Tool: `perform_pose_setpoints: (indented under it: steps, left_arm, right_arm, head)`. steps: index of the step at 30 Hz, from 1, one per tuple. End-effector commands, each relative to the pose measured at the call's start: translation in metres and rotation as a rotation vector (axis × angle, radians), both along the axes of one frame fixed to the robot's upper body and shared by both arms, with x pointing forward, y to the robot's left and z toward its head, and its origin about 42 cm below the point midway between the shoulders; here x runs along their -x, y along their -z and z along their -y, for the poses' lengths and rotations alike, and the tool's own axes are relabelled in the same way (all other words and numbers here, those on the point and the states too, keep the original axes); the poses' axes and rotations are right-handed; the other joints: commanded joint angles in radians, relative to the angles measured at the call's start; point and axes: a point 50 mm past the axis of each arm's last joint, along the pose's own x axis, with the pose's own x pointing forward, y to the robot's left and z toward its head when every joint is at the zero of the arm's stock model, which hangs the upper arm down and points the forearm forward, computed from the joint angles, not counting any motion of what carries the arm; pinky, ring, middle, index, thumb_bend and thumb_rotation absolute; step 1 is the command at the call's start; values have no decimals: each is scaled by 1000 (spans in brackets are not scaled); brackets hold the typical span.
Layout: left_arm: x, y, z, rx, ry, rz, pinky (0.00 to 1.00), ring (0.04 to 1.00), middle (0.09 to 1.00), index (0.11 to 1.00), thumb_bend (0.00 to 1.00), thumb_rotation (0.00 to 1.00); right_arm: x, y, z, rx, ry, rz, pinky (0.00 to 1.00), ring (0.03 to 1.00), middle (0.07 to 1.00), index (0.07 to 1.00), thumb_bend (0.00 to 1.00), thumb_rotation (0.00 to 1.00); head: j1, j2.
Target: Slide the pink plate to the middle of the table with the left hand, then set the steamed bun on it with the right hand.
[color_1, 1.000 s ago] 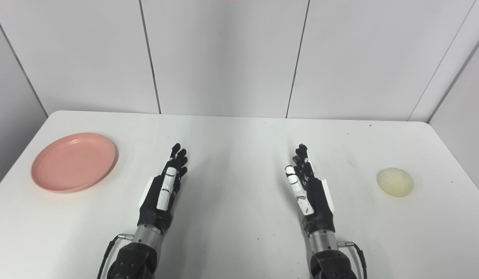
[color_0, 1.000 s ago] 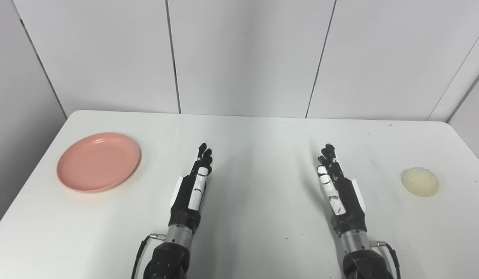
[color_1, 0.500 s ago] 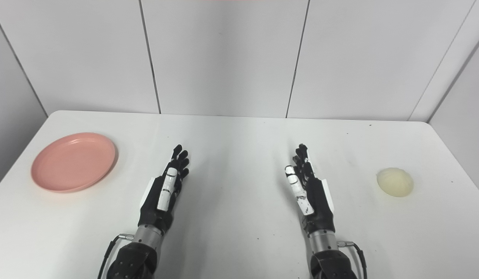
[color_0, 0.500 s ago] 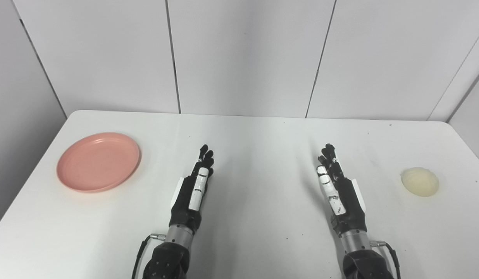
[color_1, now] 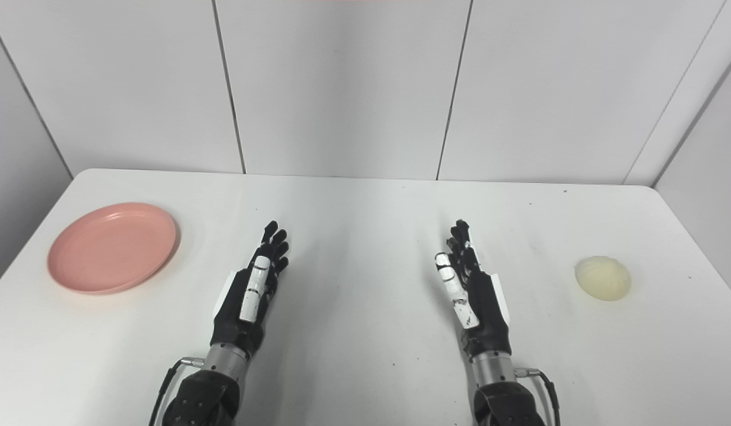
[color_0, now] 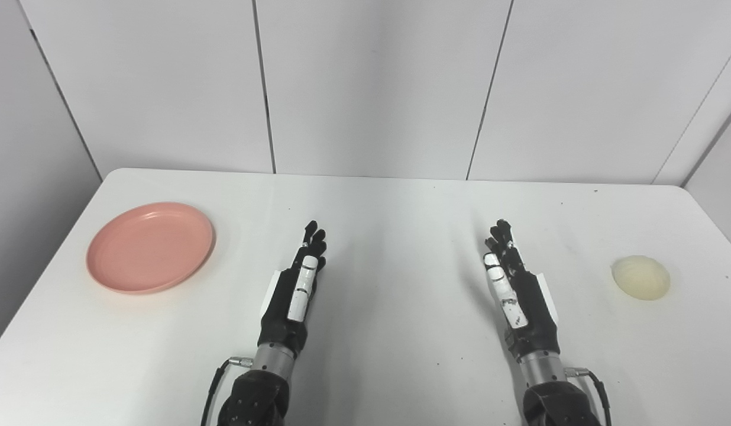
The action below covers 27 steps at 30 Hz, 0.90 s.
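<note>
A round pink plate (color_0: 149, 247) lies flat at the left side of the white table (color_0: 395, 207). A pale cream steamed bun (color_0: 640, 277) sits at the right side. My left hand (color_0: 296, 289) is open and empty, fingers stretched forward, over the table's middle-left, well right of the plate. My right hand (color_0: 516, 287) is open and empty, fingers stretched forward, well left of the bun. The plate (color_1: 112, 247), the bun (color_1: 602, 277) and both hands also show in the right eye view.
White wall panels (color_0: 371, 83) stand right behind the table's far edge. The table's left and right edges slant inward toward the back. A few small dark specks mark the tabletop.
The left hand's fingers have straightened slightly. Nothing else has moved.
</note>
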Motion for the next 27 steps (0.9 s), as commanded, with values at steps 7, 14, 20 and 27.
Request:
perform_pose_setpoints:
  steps: [7,14,20,27]
  left_arm:
    - [7,10,-7,-1,-1,-14,1000,1000,1000,1000,624,1000]
    - [5,10,-7,-5,-5,-23,1000,1000,1000,1000,636,1000]
    - [6,10,-8,1,2,-17,1000,1000,1000,1000,623,1000]
    - [6,11,-8,-5,1,-17,1000,1000,1000,1000,635,1000]
  right_arm:
    - [2,4,-3,-13,-3,4,1000,988,988,1000,598,795]
    - [2,4,-3,-14,-4,7,1000,987,990,1000,594,797]
    - [2,5,-4,-13,-1,6,1000,985,987,1000,611,796]
    - [2,4,-4,-17,-4,3,1000,985,986,1000,606,800]
  head:
    - [0,0]
    - [0,-1]
    - [-1,0]
    - [-1,-1]
